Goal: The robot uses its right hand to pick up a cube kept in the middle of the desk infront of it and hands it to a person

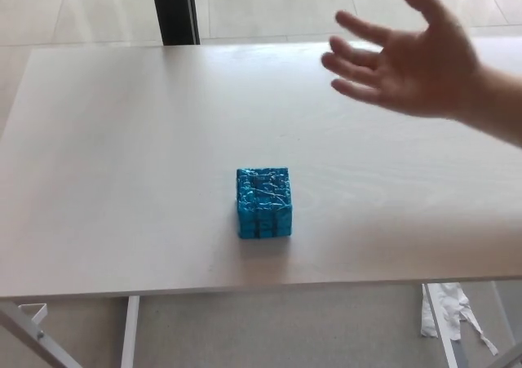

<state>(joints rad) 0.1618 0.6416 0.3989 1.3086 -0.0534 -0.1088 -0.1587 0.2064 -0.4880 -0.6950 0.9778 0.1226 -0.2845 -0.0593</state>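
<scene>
Head view: looks down on a pale wooden counter point(122, 139) with a tiled floor behind it.
Far left: a white leg of the counter point(129, 331) shows under the front edge.
Top left: a dark post point(173, 9) stands on the floor behind the counter.
Cube: the blue cube point(263, 202) sits flat on the counter, near the middle and a bit toward the front edge. Its sides look bumpy and scratched. Nothing touches it.
Person's hand: a person's hand point(412, 58) reaches in from the right, up above the back part of the counter. Its palm is open and the fingers are spread. It holds nothing. It is well apart from the cube.
Bottom right: some white crumpled paper point(444, 307) lies on the floor below the counter.
Robot's left hand: it does not show, so I cannot tell if it is spread or pressed together.
Robot's right hand: it does not show either, so I cannot tell.
Step now: I think the pick-up has not begun, because the cube sits alone.
How to do it well: bring the right hand in from the right side, low and slow. Spread the fingers wide around the cube. Squeeze two flat sides evenly so it does not twist. Lift it straight up before going to the open palm.
</scene>
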